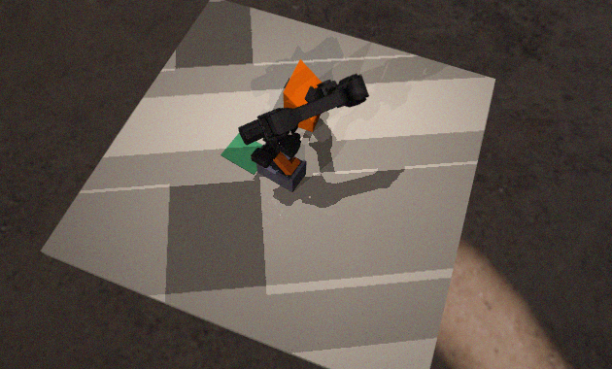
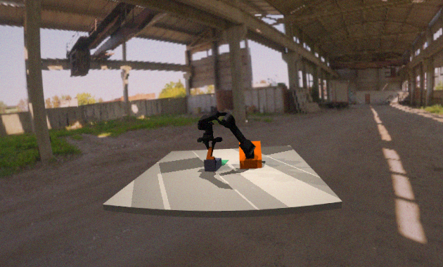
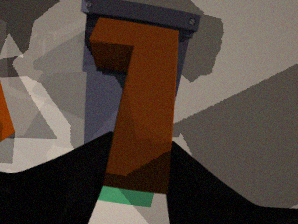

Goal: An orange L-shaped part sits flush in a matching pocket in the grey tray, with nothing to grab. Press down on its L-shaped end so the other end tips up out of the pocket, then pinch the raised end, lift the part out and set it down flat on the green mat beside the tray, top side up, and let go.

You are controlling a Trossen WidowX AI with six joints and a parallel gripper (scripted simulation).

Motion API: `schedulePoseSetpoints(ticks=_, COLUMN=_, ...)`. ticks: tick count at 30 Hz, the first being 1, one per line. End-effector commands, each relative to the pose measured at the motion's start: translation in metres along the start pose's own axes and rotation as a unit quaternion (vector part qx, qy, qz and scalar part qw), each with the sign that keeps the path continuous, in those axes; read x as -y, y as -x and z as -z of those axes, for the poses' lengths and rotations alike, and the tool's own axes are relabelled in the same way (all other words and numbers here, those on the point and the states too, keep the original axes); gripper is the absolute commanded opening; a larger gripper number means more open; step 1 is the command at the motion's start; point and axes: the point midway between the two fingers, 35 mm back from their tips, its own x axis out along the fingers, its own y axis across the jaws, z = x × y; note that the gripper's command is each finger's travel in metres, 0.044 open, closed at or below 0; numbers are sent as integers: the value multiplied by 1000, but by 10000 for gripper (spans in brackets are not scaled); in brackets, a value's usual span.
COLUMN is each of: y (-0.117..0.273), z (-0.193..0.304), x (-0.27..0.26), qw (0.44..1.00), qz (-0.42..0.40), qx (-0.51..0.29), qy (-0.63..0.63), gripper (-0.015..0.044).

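The orange L-shaped part (image 1: 287,164) (image 2: 209,153) (image 3: 147,90) is steeply tilted, with its plain end raised high above the tray. Its L-shaped end is low at the tray's far end in the wrist view; whether it still touches the pocket floor is unclear. My gripper (image 1: 276,154) (image 2: 209,147) (image 3: 140,143) is shut on the raised end, one finger on each side. The grey tray (image 1: 279,179) (image 2: 211,166) (image 3: 145,14) stands below. The green mat (image 1: 241,152) (image 2: 225,162) (image 3: 127,196) lies beside the tray, partly hidden by the arm and part.
A large orange block (image 1: 301,80) (image 2: 257,149) (image 3: 5,117) stands at the arm's base, beyond the tray and mat. The arm reaches over from it. The tray's raised walls surround the pocket. Strong shadow bands cross the table top (image 1: 357,233) (image 2: 188,197).
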Motion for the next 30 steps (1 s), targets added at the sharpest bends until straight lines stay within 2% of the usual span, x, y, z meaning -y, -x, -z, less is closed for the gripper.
schedulePoseSetpoints(ticks=1, y=7, z=1, x=0, qw=1000, qz=1, qx=-3, qy=0, gripper=0)
schedulePoseSetpoints(ticks=17, y=19, z=5, x=0, qw=1000, qz=1, qx=-3, qy=0, gripper=0)
schedulePoseSetpoints(ticks=30, y=16, z=79, x=-7, qw=1000, qz=1, qx=-5, qy=0, gripper=0)
